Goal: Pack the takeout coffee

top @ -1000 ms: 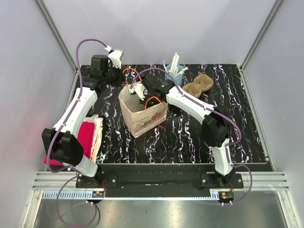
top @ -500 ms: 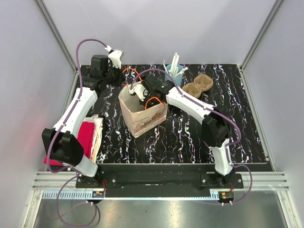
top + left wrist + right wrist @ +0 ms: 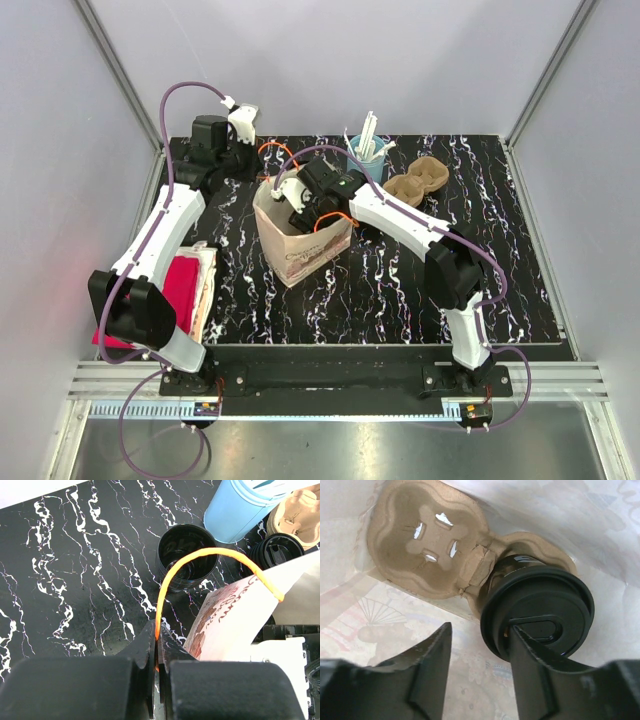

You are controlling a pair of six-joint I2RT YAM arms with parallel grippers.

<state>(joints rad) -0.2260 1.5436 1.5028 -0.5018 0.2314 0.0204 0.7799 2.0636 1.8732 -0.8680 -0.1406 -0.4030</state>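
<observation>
1. Black coffee (image 3: 537, 612) sits in one pocket of the tray (image 3: 420, 535), down inside the bag (image 3: 310, 250). It shows at the lower right of the right wrist view and looks a bit tipped.
2. The right gripper (image 3: 480, 675) holds nothing. Its fingers (image 3: 427, 670) stand apart, and one is just in front of the lid (image 3: 555, 595).
3. The left gripper (image 3: 159, 650) is clamped on the orange handle (image 3: 218, 550), low in the left wrist view.
4. If the right gripper lifts out crooked, a finger could hook the lid's edge and knock the coffee over.
5. If the left gripper tugs the handle, the thin bag could lean or rip, and the coffee could spill.
6. The lid is smooth, shiny plastic, round with a raised rim.
7. The tray is rough brown pulp with round pockets and small holes.
8. The bag is thin pale paper with pink print, and the handle is a thin loop.
</observation>
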